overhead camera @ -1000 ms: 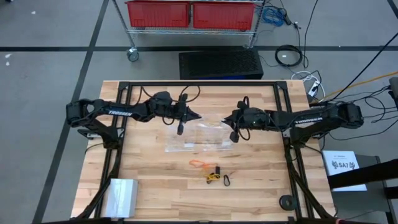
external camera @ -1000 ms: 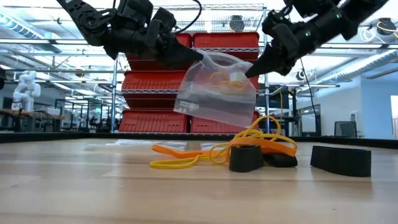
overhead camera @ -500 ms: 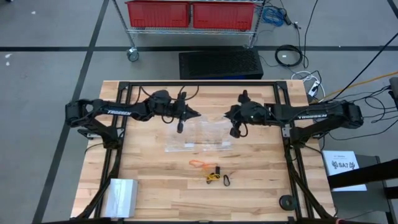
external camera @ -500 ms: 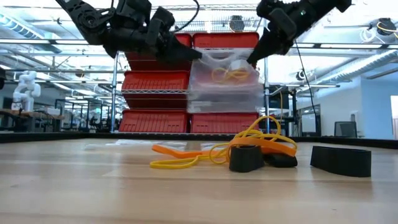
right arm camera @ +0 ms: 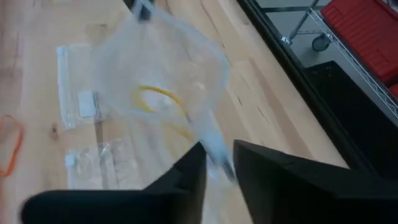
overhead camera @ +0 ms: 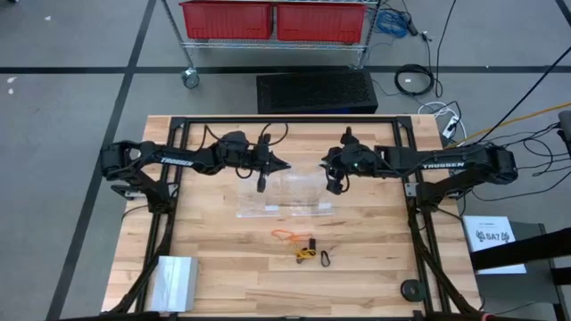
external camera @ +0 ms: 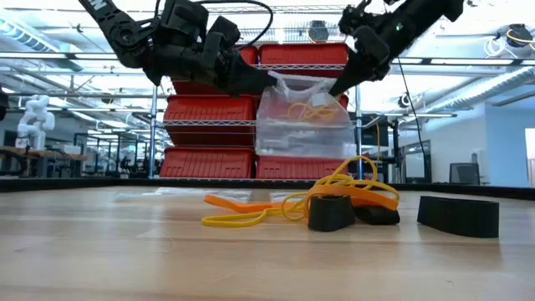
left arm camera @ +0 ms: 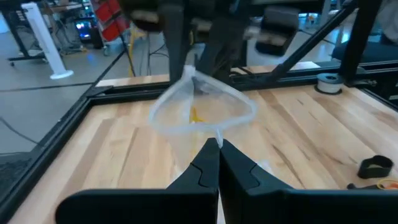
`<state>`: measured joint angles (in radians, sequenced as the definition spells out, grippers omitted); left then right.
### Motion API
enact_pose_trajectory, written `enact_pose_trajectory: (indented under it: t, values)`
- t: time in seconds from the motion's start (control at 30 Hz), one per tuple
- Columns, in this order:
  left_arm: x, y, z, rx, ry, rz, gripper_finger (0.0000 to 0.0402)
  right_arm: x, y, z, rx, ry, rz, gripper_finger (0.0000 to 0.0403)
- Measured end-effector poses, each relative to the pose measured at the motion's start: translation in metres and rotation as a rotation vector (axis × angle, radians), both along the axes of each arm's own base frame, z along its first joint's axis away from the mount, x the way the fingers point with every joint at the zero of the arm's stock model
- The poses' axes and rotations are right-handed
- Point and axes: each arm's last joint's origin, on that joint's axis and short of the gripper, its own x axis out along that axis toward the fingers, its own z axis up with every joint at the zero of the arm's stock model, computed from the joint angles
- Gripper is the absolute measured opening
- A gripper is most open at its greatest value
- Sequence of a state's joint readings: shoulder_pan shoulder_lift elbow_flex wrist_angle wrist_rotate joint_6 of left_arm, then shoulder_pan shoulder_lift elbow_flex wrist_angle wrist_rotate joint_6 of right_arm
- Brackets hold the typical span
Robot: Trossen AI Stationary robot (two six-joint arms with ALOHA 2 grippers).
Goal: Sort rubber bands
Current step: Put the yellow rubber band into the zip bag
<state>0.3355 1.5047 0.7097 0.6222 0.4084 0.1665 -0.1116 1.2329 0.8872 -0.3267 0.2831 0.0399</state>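
My left tool point(external camera: 266, 78) is pinched shut on a clear plastic bag point(external camera: 303, 117) holding yellow rubber bands point(external camera: 308, 107); right tool point(external camera: 341, 84) has its fingers parted around the bag's other edge

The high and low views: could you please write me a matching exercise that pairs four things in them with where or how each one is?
Column one:
1. lifted clear bag
2. orange rubber band
3. left gripper
4. red bins

Column two:
A. on a wire shelf beyond the table
B. shut on a bag's top edge
C. lying on the wooden tabletop
D. in the air, with a yellow band inside

Pairs: 1-D, 2-C, 3-B, 4-A
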Motion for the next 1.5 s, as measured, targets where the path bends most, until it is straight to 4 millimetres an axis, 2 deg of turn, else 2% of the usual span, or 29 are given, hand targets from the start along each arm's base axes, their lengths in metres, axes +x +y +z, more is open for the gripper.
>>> enact_pose_trajectory:
  t: [0.17, 0.27, 0.47, 0.6, 0.73, 0.97, 1.23, 1.5]
  values:
    - [-0.004, 0.012, -0.001, 0.0, 0.006, 0.039, 0.0, -0.005, 0.005, 0.026, 0.039, 0.065, -0.005, 0.0148]
    - [-0.006, 0.018, -0.001, -0.001, 0.004, 0.042, 0.0, -0.006, 0.015, 0.036, 0.13, 0.071, 0.043, 0.0172]
    - [-0.01, 0.023, -0.002, -0.011, 0.008, 0.012, 0.0, -0.001, 0.052, 0.034, 0.366, 0.071, 0.207, 0.0186]
    - [-0.014, 0.025, -0.006, -0.012, 0.013, -0.003, 0.0, 0.013, 0.085, 0.018, 0.447, 0.118, 0.251, 0.0177]
    - [-0.016, 0.024, -0.011, -0.011, 0.023, -0.018, 0.0, 0.033, 0.118, -0.012, 0.491, 0.189, 0.278, 0.017]
    - [-0.02, 0.022, -0.017, -0.004, 0.033, -0.051, 0.0, 0.06, 0.156, -0.057, 0.564, 0.205, 0.278, 0.0169]
    - [-0.02, 0.021, -0.017, -0.001, 0.03, -0.07, 0.0, 0.066, 0.177, -0.086, 0.59, 0.259, 0.265, 0.0169]
    - [-0.018, 0.016, -0.018, -0.001, 0.034, -0.086, 0.0, 0.068, 0.182, -0.103, 0.579, 0.299, 0.257, 0.0168]
